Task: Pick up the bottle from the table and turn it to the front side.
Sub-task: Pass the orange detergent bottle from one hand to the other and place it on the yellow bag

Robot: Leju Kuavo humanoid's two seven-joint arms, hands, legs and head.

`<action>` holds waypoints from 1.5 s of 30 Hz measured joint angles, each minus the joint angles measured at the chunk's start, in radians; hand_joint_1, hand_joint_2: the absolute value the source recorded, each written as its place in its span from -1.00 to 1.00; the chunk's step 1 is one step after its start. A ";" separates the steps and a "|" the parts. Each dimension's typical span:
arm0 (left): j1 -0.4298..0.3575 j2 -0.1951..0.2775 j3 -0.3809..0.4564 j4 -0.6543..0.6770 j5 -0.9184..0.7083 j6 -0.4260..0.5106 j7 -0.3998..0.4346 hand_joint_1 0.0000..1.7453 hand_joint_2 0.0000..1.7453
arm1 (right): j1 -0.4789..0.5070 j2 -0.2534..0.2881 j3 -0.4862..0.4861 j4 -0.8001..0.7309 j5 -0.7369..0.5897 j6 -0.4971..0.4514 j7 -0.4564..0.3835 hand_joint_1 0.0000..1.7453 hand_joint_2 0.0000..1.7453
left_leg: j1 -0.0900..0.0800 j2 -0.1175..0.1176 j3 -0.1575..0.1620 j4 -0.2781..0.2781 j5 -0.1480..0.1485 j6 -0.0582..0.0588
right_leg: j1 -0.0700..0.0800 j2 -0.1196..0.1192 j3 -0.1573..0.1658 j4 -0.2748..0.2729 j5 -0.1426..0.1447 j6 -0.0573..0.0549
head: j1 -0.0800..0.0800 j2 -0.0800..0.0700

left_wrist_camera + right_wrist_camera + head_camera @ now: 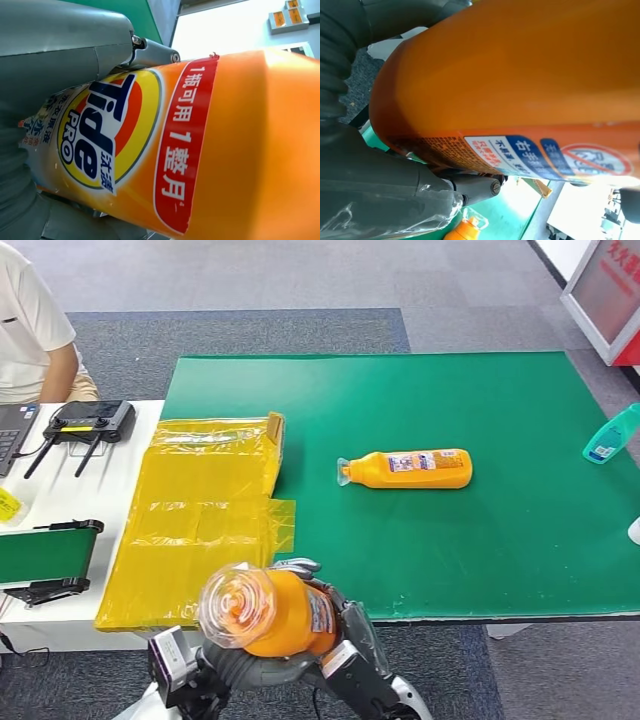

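Both hands on the orange bottle, held off the desk at its near edge, clear cap toward the camera. Left hand grips from below, right hand from the base side; fingers curled round the body. Left wrist view shows the Tide label. Behind it, yellow-taped cardboard on the left. Farther back, second orange bottle lies on the green desk. Teal bottle at the right edge.

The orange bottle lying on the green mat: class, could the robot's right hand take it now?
Probably not: the right hand already grips the held bottle with the left hand; the lying bottle lies unobstructed.
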 joint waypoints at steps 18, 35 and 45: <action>0.043 0.012 0.018 -0.022 -0.096 0.122 -0.028 1.00 1.00 | -0.010 -0.002 0.015 0.112 -0.085 -0.033 0.069 -1.00 1.00 | 0.000 0.000 0.000 0.000 0.000 0.000 | 0.000 0.000 0.000 0.000 0.000 0.000 | 0.000 0.000; 0.095 0.014 0.273 -0.051 -0.298 0.266 0.094 1.00 1.00 | 0.113 -0.027 -0.083 0.022 -0.135 -0.066 0.061 -1.00 1.00 | 0.000 0.000 0.000 0.000 -0.001 0.000 | 0.000 0.000 -0.001 0.000 0.000 0.000 | 0.000 0.000; -0.114 0.044 0.353 0.153 -0.567 0.301 0.251 1.00 1.00 | 0.111 -0.027 -0.143 -0.008 -0.116 0.008 0.049 -1.00 1.00 | 0.000 0.000 0.000 0.000 0.002 -0.001 | 0.000 0.000 -0.001 0.000 0.002 -0.001 | 0.000 0.000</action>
